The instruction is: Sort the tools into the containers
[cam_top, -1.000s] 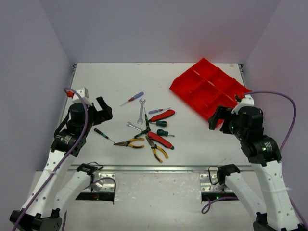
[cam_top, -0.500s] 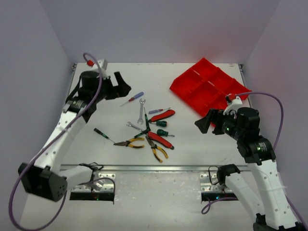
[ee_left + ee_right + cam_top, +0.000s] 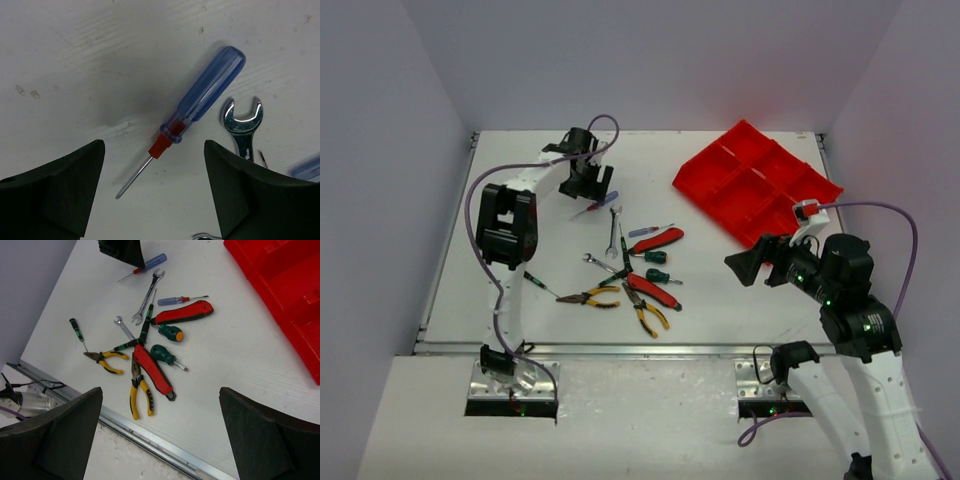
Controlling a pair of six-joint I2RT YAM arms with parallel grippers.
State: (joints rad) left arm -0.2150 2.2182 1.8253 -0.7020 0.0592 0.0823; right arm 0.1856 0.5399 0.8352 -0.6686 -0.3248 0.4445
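A blue-handled screwdriver with a red collar (image 3: 205, 92) lies flat on the white table, its tip pointing down-left. My left gripper (image 3: 152, 155) hangs just above it, open, one finger on each side and neither touching. From above, the left gripper (image 3: 588, 182) is at the far middle-left. The other tools lie in a loose pile: a silver wrench (image 3: 613, 228), red-handled cutters (image 3: 660, 240), green screwdrivers (image 3: 656, 257), yellow pliers (image 3: 650, 318) and a black-handled screwdriver (image 3: 532, 278). The red divided tray (image 3: 755, 185) sits at the far right. My right gripper (image 3: 745, 268) is open and empty, right of the pile.
A metal rail (image 3: 620, 348) runs along the table's near edge. The right wrist view takes in the pile (image 3: 150, 370), the tray's corner (image 3: 280, 285) and the left gripper (image 3: 122, 250) at the top. A purple cable (image 3: 880, 210) loops off the right arm.
My left arm has swung from the near left side out to the far middle, over the blue screwdriver. My right gripper has shifted a little left, toward the pile.
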